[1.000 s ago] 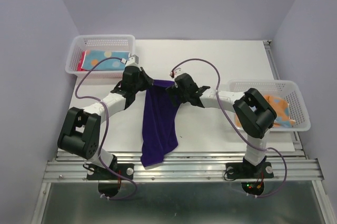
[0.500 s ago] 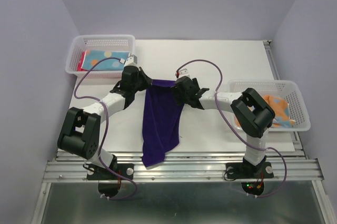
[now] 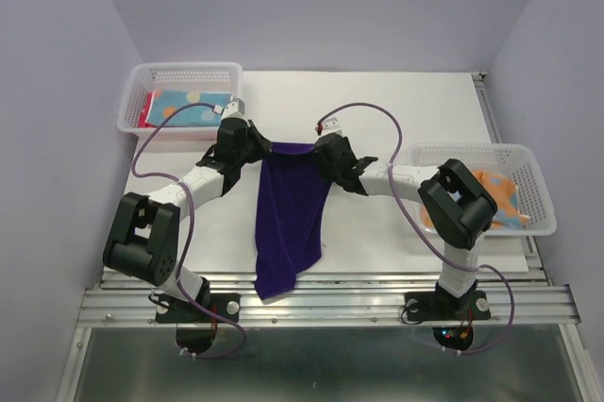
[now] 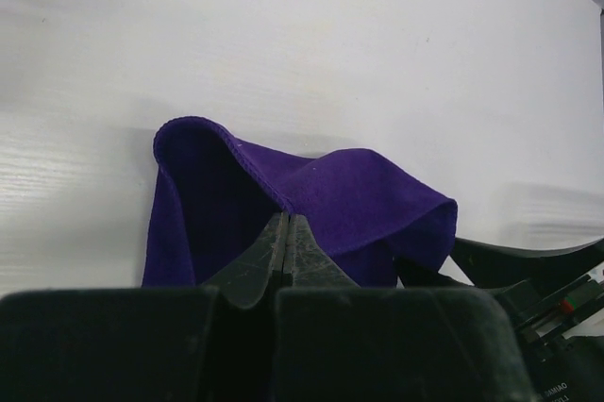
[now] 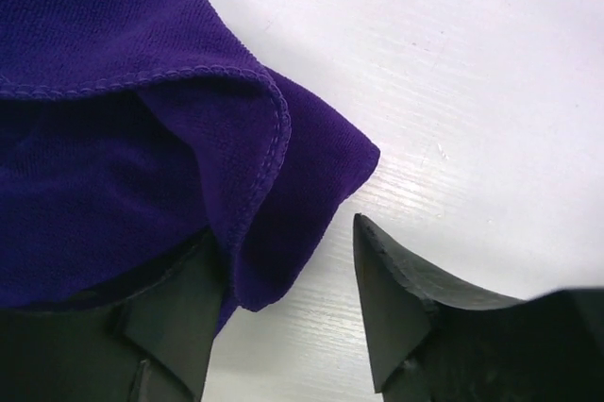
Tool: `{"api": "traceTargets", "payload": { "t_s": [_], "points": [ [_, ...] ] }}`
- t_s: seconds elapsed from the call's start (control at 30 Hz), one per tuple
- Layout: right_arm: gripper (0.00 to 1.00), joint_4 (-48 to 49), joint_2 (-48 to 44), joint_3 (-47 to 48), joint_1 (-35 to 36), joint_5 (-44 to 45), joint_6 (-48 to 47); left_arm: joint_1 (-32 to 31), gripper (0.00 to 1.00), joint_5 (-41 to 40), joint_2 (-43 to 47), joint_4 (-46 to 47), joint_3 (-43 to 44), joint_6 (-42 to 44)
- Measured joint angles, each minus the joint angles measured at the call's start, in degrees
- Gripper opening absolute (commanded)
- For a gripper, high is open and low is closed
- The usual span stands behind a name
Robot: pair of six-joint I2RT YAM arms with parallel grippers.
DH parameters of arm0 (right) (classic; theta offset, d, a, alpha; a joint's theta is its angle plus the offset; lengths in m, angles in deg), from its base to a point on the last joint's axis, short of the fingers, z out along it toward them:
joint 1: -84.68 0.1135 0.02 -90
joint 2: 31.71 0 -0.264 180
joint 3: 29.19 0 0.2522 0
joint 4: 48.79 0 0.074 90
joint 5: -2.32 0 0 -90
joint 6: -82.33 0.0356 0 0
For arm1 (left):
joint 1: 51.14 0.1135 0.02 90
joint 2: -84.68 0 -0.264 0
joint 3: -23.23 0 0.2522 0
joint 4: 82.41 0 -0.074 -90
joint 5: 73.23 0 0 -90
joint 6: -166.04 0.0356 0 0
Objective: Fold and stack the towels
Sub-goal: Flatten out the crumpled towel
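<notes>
From above I see the whole dark purple towel (image 3: 291, 218) running from the middle of the table (image 3: 406, 109) to its near edge; the wrist cameras show only its far hem. Up close, my left gripper (image 4: 287, 232) pinches a fold tight. My right gripper (image 5: 288, 256) has its jaws partly apart, with the towel's corner draped on one finger and nothing clamped.
</notes>
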Motion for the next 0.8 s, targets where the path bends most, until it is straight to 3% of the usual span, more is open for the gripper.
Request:
{"api": "traceTargets", "payload": {
  "t_s": [0.23,0.27,0.4,0.43,0.47,0.8],
  "points": [
    [0.37,0.2,0.0,0.0,0.0,-0.1,-0.4,0.7,0.0,0.0,0.0,-0.3,0.0,0.0],
    [0.3,0.3,0.0,0.0,-0.1,-0.1,-0.5,0.8,0.0,0.0,0.0,-0.3,0.0,0.0],
    [0.22,0.5,0.1,0.0,-0.5,-0.2,-0.8,1.0,0.0,0.0,0.0,-0.3,0.0,0.0],
    [0.15,0.6,0.1,0.0,-0.6,-0.2,-0.8,1.0,0.0,0.0,0.0,-0.3,0.0,0.0],
    [0.01,0.9,0.4,0.0,-0.7,-0.3,-1.0,1.1,0.0,0.0,0.0,-0.3,0.0,0.0],
    [0.01,-1.3,-3.6,0.0,-1.5,2.0,-9.7,1.4,0.0,2.7,3.3,-0.7,0.0,0.5]
  ]
}}
